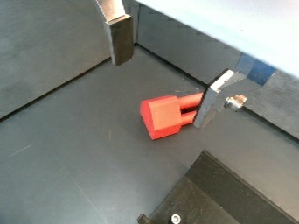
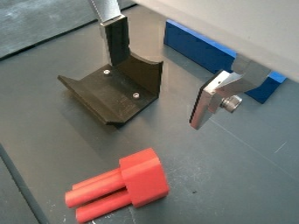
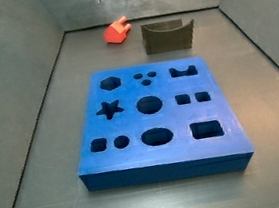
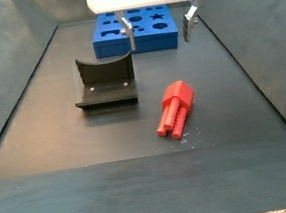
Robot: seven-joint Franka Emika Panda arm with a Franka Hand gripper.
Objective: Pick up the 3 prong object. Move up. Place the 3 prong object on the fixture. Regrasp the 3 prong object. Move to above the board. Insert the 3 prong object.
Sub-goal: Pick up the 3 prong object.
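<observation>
1. The end effector [image 4: 157, 22] hangs in the air with its two fingers [image 2: 214, 98] spread wide and nothing between them; in both wrist views the gap is plainly empty, so no grasp is made yet.
2. The 3 prong object [image 4: 174, 108], a small red piece, lies flat on the dark floor below the end effector; in a wrist view it [image 1: 170, 114] sits under the gap and close by one finger, touching neither so far as can be seen; in a side view it [image 3: 118, 29] also shows beneath the fingers.
3. The fixture [image 4: 104, 82], a dark notched bracket, stands on the floor just beside the red piece and also below the end effector; a wrist view shows it [image 2: 117, 89] under one finger; its open notch probably stands near so the piece can be set in it for a fresh grip.
4. The board [image 3: 155, 120], a blue slab with shaped holes, lies on the floor well apart from the end effector; it [image 4: 140, 31] waits for the last step.
5. My judgement: the task is at its very start, the pick; the wide spread suits a straight descent over the red piece.
6. Risk, as I judge it: the piece lies nearer one finger, so a close may nudge it sideways.
</observation>
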